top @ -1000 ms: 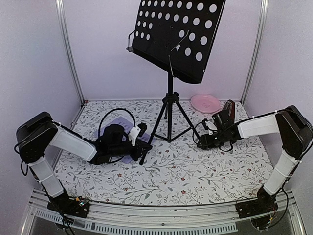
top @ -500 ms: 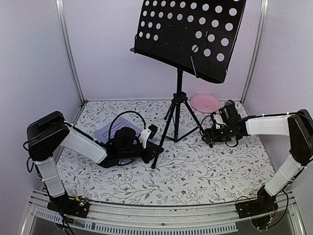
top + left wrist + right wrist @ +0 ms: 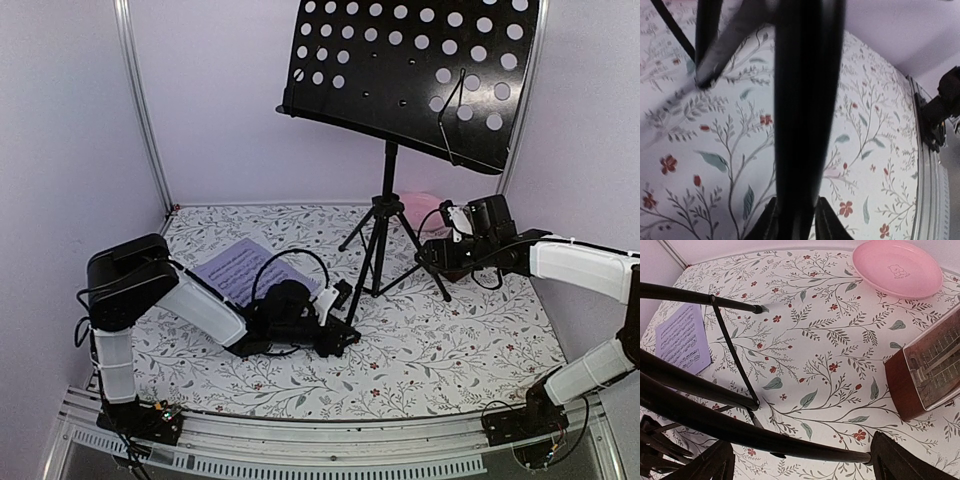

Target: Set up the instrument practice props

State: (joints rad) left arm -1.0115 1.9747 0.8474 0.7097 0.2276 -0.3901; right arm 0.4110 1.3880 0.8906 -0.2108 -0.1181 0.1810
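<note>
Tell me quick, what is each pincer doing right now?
Left pincer: opening around a stand leg.
Right pincer: open, holding nothing.

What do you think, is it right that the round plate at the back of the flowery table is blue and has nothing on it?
Not quite. The round plate is pink, not blue. The right wrist view shows it clearly. The rest is right: it sits at the back of the flowery table and has nothing on it.
</note>
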